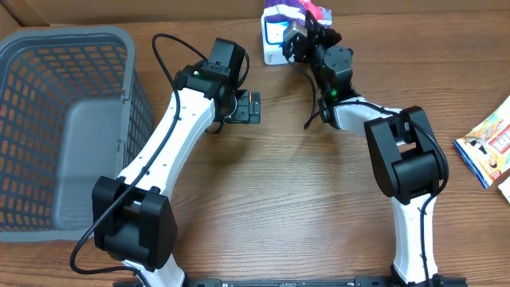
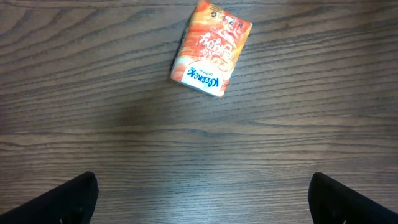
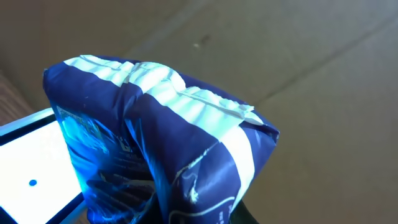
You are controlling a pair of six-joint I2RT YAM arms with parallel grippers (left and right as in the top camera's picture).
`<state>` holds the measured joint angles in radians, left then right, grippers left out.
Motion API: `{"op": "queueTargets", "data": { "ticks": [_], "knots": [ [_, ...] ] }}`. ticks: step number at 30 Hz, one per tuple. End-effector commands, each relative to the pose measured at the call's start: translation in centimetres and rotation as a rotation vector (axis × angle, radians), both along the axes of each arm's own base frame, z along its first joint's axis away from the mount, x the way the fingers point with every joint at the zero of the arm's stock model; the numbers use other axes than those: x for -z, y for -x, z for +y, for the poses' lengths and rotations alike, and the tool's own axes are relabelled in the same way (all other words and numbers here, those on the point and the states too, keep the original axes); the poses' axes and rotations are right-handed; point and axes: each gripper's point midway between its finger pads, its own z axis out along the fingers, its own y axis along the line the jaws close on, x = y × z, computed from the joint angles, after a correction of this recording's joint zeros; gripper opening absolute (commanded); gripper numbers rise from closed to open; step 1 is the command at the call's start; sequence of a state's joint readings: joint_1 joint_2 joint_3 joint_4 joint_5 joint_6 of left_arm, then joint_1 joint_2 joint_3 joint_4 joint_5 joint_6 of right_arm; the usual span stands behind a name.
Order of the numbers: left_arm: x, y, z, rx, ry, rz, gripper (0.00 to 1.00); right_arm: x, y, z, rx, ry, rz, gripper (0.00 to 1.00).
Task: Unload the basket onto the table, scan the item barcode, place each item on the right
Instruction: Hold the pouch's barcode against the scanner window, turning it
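Wooden table [image 1: 271, 183]; right fingers [image 1: 299, 36] clamp blue pouch [image 3: 161, 137] over white scanner [image 1: 272, 44]

A brown wood-grain table [image 1: 263, 183] fills the overhead view, evenly lit. A grey mesh basket [image 1: 48, 72] stands at nine o'clock, reaching the left edge.

A brown wood-grain table [image 1: 271, 199] carries a grey mesh basket [image 1: 72, 33] at its left, an orange tissue pack [image 2: 211, 48] lying flat, a white scanner pad [image 1: 271, 49] at the far edge and colourful snack packets [image 1: 488, 147] at its right.
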<state>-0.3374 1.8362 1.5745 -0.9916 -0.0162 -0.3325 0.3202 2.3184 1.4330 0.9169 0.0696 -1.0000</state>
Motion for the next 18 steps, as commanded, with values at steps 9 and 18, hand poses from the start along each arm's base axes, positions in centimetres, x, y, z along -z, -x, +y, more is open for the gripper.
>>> {"op": "queueTargets", "data": {
  "ticks": [9,18],
  "knots": [
    [-1.5,-0.6,0.4,0.004,-0.002,-0.043,1.0,-1.2,-2.5,-0.3,0.015,0.193,-0.131,0.04],
    [-1.5,-0.5,0.4,0.004,-0.002,-0.043,1.0,-2.3,-4.5,-1.1,0.036,0.19,-0.185,0.04]
  ]
}}
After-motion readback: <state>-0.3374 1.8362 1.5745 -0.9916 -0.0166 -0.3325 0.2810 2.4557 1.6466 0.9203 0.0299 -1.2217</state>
